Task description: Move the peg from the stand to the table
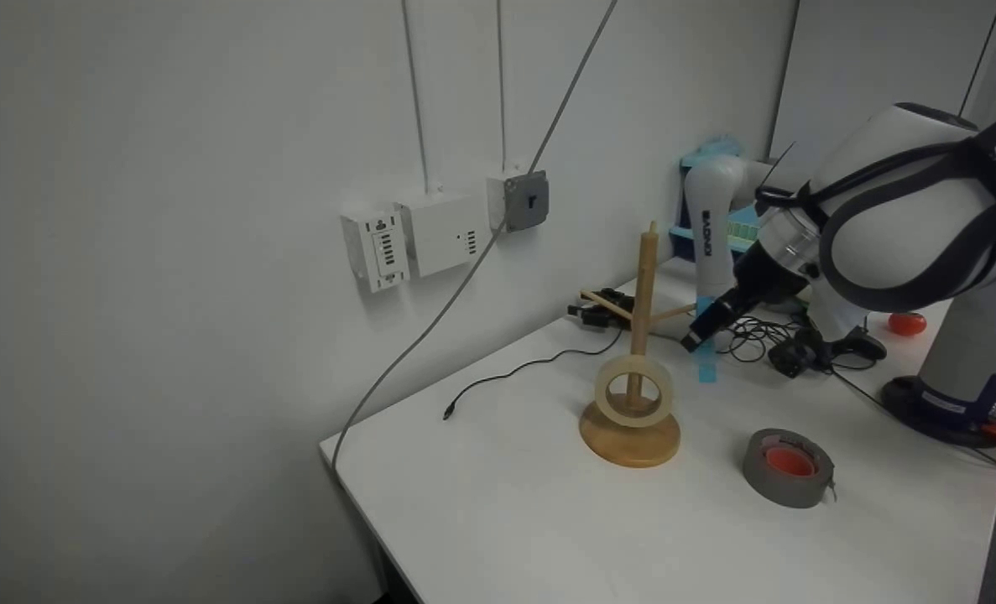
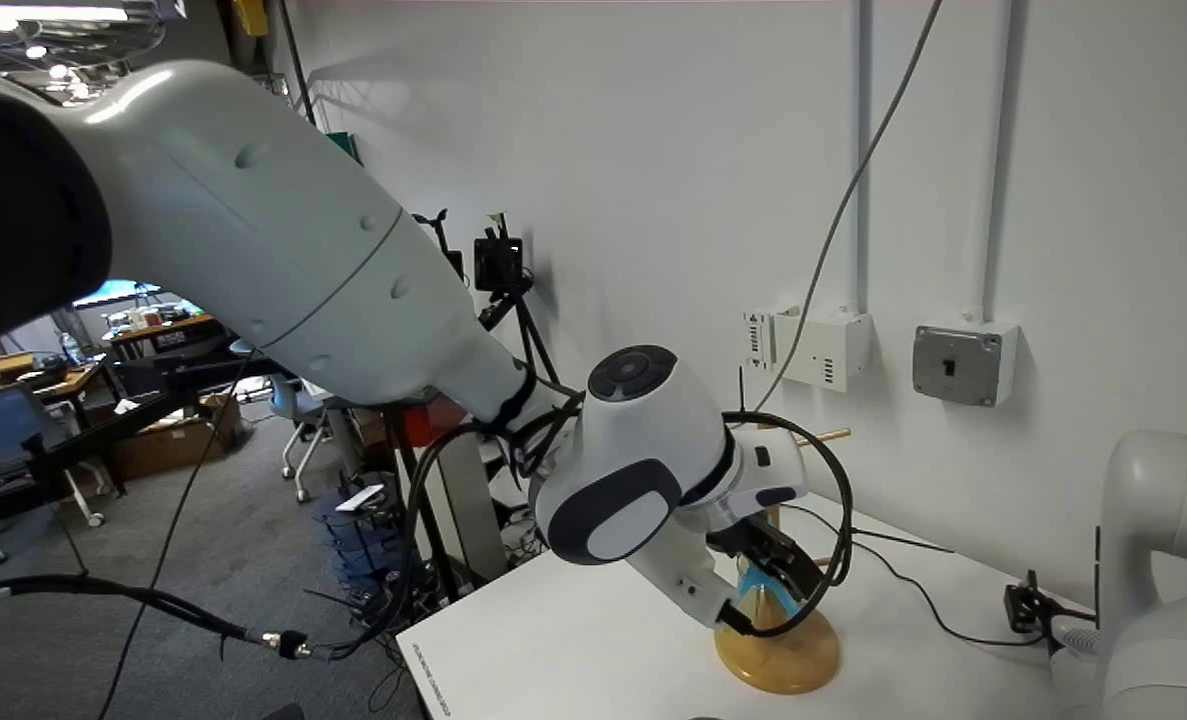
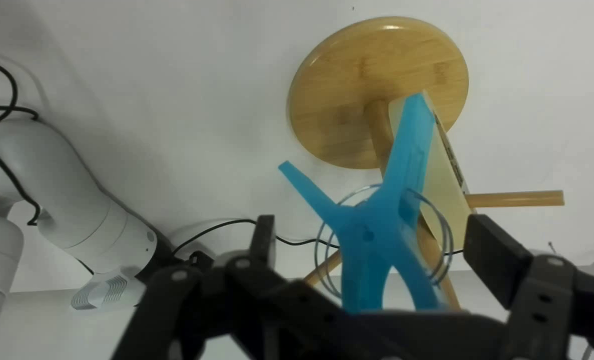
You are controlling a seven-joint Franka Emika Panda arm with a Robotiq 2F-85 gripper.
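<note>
The peg (image 3: 369,225) is light blue, with spread legs and wire rings, and hangs at the stand's side. It shows edge-on in an exterior view (image 1: 706,371) and partly behind my gripper in an exterior view (image 2: 773,590). The stand has a round wooden base (image 3: 337,80), an upright rod (image 1: 644,285) and side dowels; its base also shows in an exterior view (image 2: 783,655). My gripper (image 3: 372,237) is open, one finger on each side of the peg in the wrist view, neither touching it. It also shows in both exterior views (image 1: 690,340) (image 2: 788,570). The gripper hides the peg's lower end in the wrist view.
A clear tape roll (image 1: 602,394) hangs on the stand. A grey tape roll (image 1: 762,482) lies on the white table (image 1: 531,512). A white arm (image 1: 714,197), black cables (image 1: 758,335) and a red object (image 1: 907,325) are at the back. The wall is close behind.
</note>
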